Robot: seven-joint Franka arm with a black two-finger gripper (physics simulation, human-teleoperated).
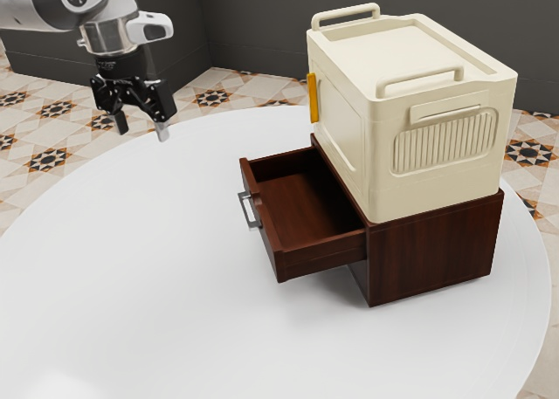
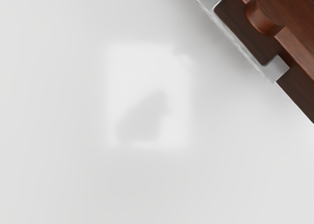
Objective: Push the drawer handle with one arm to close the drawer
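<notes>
The black two-finger gripper (image 1: 142, 130), fingers spread well apart around nothing, hangs away from the silver bar handle (image 2: 238, 41) of the pulled-out dark-brown wooden drawer (image 1: 306, 209), cropped in the wrist view, while a cream ribbed box (image 1: 345, 128) hides most of the brown wooden cabinet's (image 1: 432, 255) top.

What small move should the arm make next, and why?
Probably lower the jaws toward the handle, keeping them on its outer side. The drawer stands pulled out of the cabinet, and the jaws hang above the handle's level, apart from it, so they likely need to come down before pushing inward.
</notes>
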